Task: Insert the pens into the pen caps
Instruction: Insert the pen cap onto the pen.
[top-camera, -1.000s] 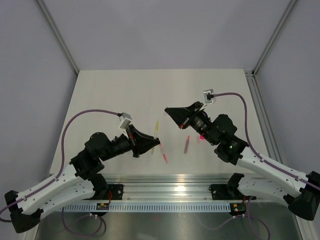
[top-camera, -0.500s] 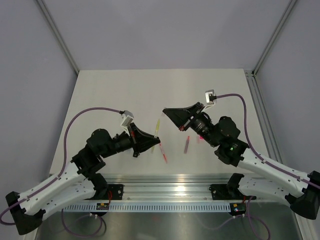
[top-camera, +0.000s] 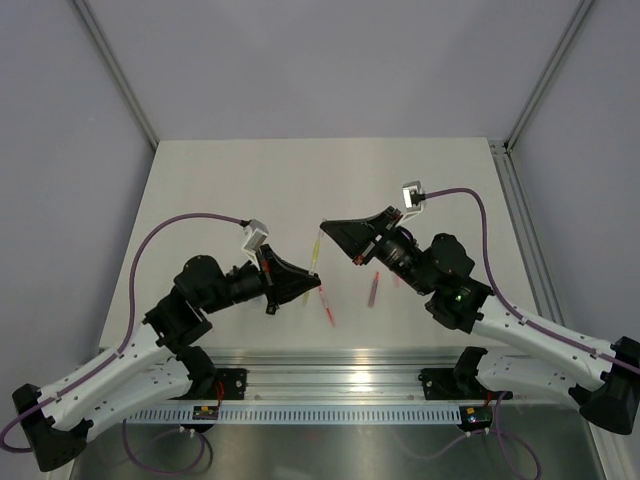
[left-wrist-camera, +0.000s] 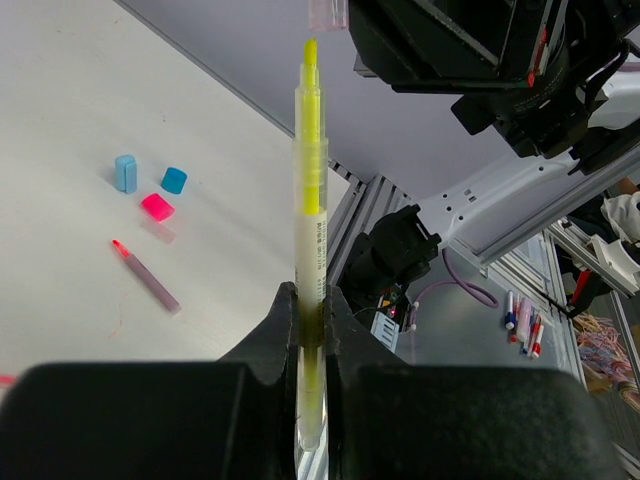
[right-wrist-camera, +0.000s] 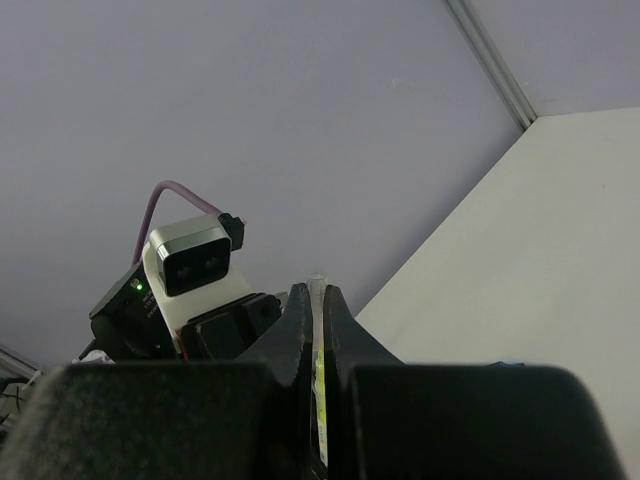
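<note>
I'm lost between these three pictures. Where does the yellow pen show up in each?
Top external: the yellow pen juts from the left gripper toward the right gripper, near the middle.
Left wrist: upright in the centre, clamped between the fingers, its tip below a pale cap.
Right wrist: only a thin yellow sliver between the fingers, probably it.
Shared landmark: the left wrist camera, in top and right wrist views.

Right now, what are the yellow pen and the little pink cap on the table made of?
The yellow pen, clamped in the left gripper, looks like see-through plastic: glossy, with the yellow showing through its barrel. The pink cap on the table looks like solid, smooth plastic, bright and even in colour with a faint sheen. Looks alone can't prove it.
</note>
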